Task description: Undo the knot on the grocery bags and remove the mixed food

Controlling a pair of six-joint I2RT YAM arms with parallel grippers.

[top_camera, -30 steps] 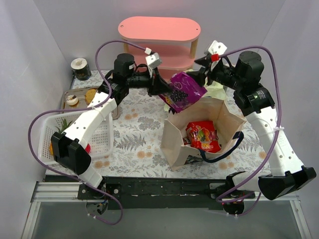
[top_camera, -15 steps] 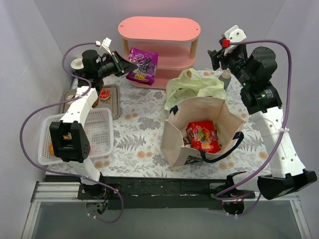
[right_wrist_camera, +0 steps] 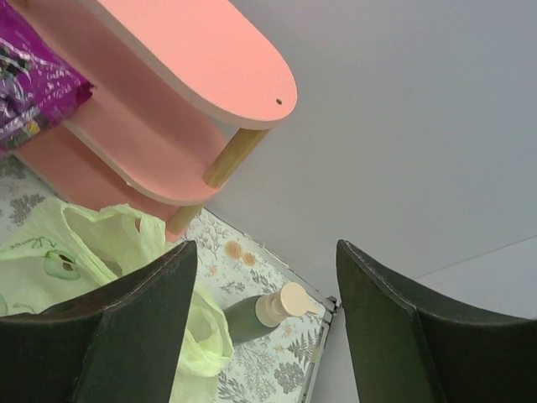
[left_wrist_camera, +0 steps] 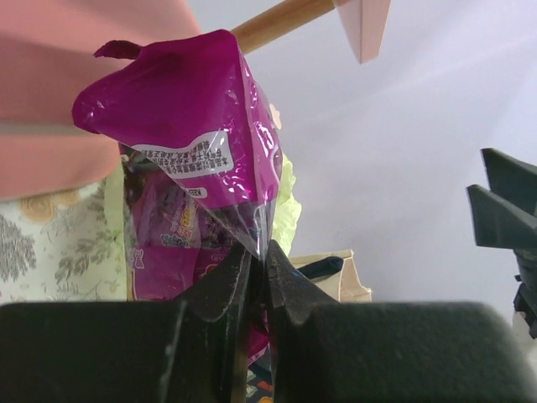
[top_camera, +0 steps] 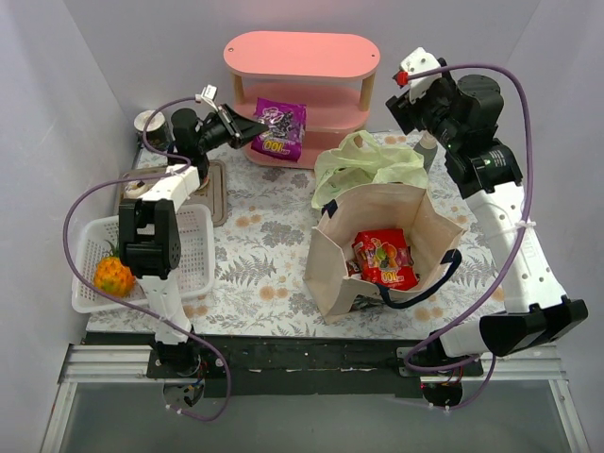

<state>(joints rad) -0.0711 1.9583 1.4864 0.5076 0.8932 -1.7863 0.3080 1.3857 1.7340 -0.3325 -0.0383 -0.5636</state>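
Top external: left jaws clamped a purple packet [top_camera: 280,130]; right jaws gaped empty. Red packet [top_camera: 385,258] lay untaken in tote [top_camera: 332,274].

Glossy purple snack packet [top_camera: 281,129], crinkly thin plastic bag [top_camera: 363,160], matt cloth tote [top_camera: 327,272]

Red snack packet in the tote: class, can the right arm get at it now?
Probably yes: the tote gapes open, the red packet lies uncovered inside, and the right gripper is open and empty.
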